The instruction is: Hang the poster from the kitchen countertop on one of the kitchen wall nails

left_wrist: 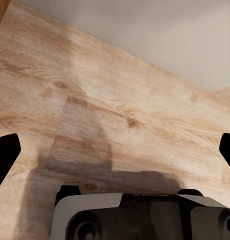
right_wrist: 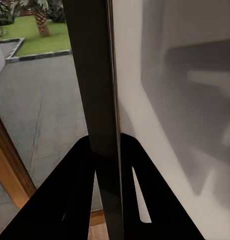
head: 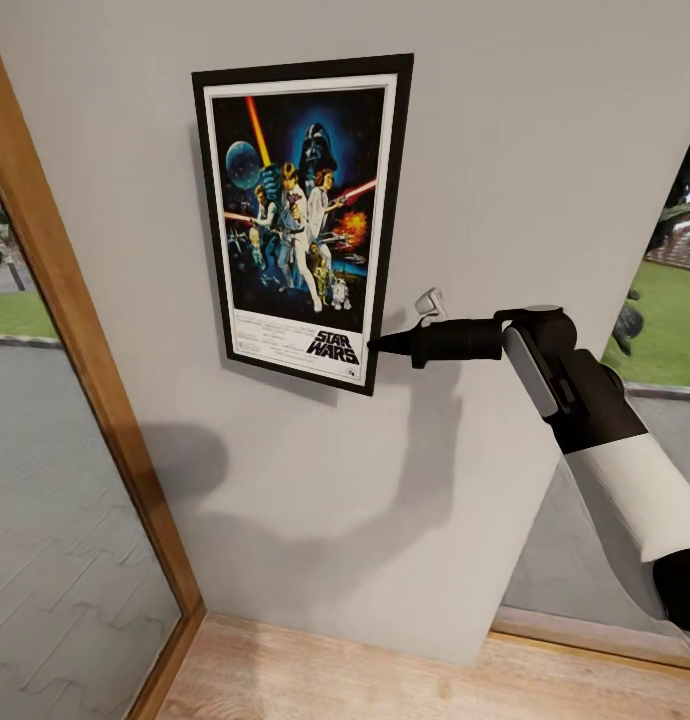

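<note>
Right claw (head: 377,345): clamped on the poster (head: 303,215) at its lower right corner, your arm reaching in from the right. Right wrist view: both black fingers (right_wrist: 80,190) pinch the frame's thin edge (right_wrist: 97,100), with the wall (right_wrist: 170,75) running just beside it. A corner grip probably keeps the claw off the picture face and lets the frame lie near flat.

Poster: high on the grey wall (head: 505,160), slightly tilted, its shadow close behind it. You cannot tell whether it hangs from a nail; none can be made out.

Left claw (left_wrist: 115,150): fingers (left_wrist: 5,155) spread wide, holding nothing, pointed at the plank floor (left_wrist: 120,100).

Head view: the whole picture and the wooden window frame (head: 75,330) at left. Right wrist view: the edge-on gap between frame and wall.
</note>
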Controlling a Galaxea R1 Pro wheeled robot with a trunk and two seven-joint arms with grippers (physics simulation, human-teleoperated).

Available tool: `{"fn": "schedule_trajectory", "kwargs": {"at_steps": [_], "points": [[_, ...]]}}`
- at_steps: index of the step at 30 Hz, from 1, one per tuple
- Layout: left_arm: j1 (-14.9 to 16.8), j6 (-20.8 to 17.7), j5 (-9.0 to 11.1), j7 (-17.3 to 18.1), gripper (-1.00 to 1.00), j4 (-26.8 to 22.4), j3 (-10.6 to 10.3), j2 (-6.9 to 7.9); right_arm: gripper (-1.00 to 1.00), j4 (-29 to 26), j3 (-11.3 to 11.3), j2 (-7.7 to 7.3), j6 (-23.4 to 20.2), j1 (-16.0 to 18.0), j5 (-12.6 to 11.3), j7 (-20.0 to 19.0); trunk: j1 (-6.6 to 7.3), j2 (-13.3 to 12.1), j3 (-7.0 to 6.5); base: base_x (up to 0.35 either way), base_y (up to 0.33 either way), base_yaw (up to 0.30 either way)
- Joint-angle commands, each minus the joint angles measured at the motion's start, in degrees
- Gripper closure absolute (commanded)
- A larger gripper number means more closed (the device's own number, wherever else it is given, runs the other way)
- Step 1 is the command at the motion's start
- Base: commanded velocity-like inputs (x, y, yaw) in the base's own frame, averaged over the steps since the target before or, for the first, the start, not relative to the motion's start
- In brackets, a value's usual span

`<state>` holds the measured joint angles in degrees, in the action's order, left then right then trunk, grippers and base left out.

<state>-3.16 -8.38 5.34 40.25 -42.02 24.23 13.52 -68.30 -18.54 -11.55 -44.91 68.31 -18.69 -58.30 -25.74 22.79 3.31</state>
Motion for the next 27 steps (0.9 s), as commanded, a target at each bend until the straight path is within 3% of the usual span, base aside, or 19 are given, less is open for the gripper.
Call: {"fn": "schedule_trajectory", "kwargs": {"at_steps": [1,16,27], "points": [[0.0,-0.6,0.6,0.2,-1.00,-0.1,0.0,0.00,1.00,0.0,-0.1,-0.05,-0.4,0.1,-0.4,0.0,-0.04,0.1,0.12,0.014,0.000,0.000],[0.0,-0.6,0.6,0.2,-1.00,-0.1,0.0,0.01,1.00,-0.1,-0.1,-0.05,-0.4,0.1,-0.4,0.0,-0.04,0.1,0.12,0.002,0.000,0.000],[0.0,-0.6,0.6,0.2,-1.00,-0.1,0.0,0.01,1.00,-0.1,-0.1,-0.05,-0.4,0.1,-0.4,0.0,-0.04,0.1,0.12,0.092,0.000,0.000]]}}
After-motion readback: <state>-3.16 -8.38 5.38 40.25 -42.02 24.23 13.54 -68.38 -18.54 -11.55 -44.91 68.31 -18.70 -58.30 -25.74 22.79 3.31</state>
